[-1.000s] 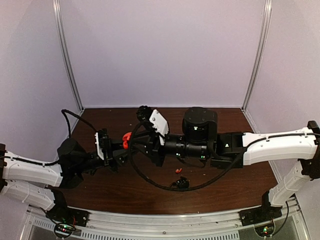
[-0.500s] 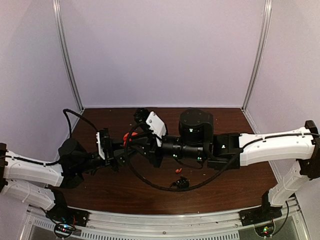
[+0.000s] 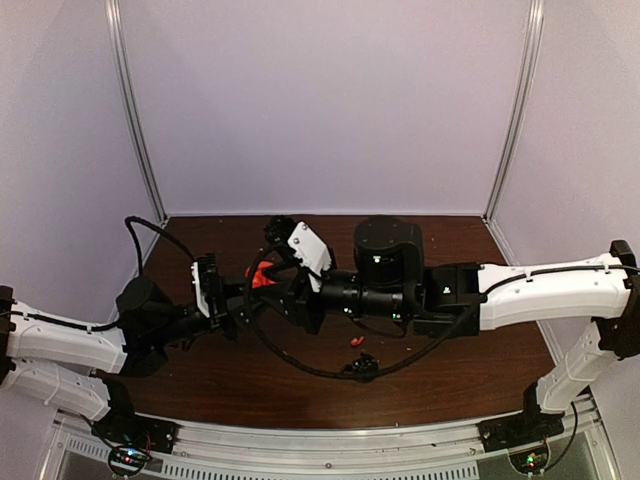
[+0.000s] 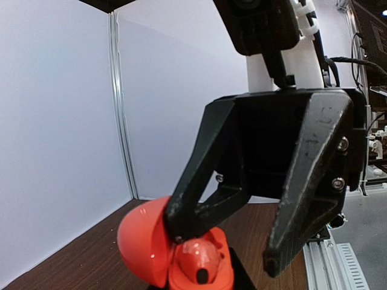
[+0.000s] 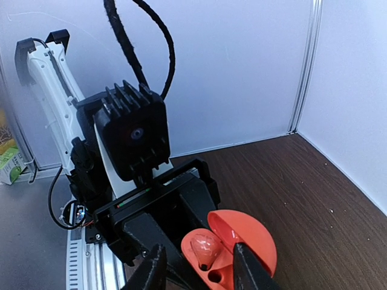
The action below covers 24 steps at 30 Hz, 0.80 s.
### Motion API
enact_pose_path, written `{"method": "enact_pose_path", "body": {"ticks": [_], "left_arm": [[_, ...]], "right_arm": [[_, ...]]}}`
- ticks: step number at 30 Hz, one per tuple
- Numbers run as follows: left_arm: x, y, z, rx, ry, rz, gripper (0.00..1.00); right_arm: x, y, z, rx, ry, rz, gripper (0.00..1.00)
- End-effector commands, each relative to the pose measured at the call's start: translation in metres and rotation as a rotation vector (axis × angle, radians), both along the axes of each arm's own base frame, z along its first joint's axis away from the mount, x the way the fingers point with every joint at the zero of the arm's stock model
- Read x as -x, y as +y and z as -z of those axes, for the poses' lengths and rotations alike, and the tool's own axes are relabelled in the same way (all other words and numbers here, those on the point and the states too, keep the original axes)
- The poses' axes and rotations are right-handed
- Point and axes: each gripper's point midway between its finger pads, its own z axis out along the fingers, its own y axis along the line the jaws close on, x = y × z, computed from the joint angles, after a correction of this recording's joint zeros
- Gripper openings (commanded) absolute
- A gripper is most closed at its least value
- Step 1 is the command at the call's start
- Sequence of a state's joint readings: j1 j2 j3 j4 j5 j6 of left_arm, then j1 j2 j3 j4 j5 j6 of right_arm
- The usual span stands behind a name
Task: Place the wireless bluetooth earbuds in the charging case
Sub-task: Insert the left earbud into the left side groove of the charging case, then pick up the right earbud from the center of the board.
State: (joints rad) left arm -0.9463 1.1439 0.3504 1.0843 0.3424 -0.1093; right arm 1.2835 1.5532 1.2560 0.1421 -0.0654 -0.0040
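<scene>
The red-orange charging case (image 5: 245, 244) is open, its lid (image 4: 140, 241) tipped back. My left gripper (image 3: 232, 303) is shut on the case base and holds it above the table; one of its fingers (image 4: 245, 279) shows under the case. A red-orange earbud (image 5: 203, 248) sits in one socket, also seen in the left wrist view (image 4: 199, 266). The socket beside it (image 5: 214, 277) is empty. My right gripper (image 5: 202, 269) is open, its fingers (image 5: 154, 269) on either side of the case. A second red-orange earbud (image 3: 357, 341) lies on the table.
A black round object (image 3: 362, 368) lies near the front of the dark wooden table (image 3: 470, 380), next to the right arm's hanging black cable (image 3: 290, 355). White walls close in the back and both sides.
My right arm has shifted a little to the left, bringing its gripper closer over the case. The left arm has barely moved.
</scene>
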Motion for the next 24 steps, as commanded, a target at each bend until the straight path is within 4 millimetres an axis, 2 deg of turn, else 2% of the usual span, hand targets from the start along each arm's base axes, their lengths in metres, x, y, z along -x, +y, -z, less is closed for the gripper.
{"method": "enact_pose_path", "body": {"ticks": [1,7,12,14,18,21,22,24], "left_arm": [[0.004,0.006,-0.022,0.082,-0.036,0.0,0.0],[0.003,0.008,-0.02,0.082,-0.02,-0.006,0.01],[-0.001,0.01,-0.013,0.06,0.007,-0.026,0.01],[-0.003,0.012,-0.01,0.053,0.021,-0.039,0.01],[-0.005,0.017,-0.005,0.05,0.037,-0.061,0.01],[-0.005,0.019,-0.004,0.047,0.046,-0.069,0.01],[-0.005,0.02,-0.003,0.046,0.049,-0.073,0.01],[-0.006,0.022,-0.002,0.045,0.055,-0.081,0.01]], "right_arm": [[-0.004,0.001,-0.006,0.0,0.0,0.026,0.39],[0.013,-0.005,-0.024,-0.047,-0.018,-0.056,0.42],[0.024,-0.029,-0.052,-0.098,-0.05,-0.084,0.49],[0.019,-0.043,-0.058,-0.115,-0.052,-0.05,0.6],[0.002,-0.074,-0.064,-0.128,-0.052,0.048,0.72],[-0.015,-0.098,-0.06,-0.098,-0.041,0.154,0.92],[-0.021,-0.105,-0.057,-0.08,-0.034,0.173,0.94],[-0.043,-0.123,-0.036,-0.014,0.061,0.228,0.92]]}}
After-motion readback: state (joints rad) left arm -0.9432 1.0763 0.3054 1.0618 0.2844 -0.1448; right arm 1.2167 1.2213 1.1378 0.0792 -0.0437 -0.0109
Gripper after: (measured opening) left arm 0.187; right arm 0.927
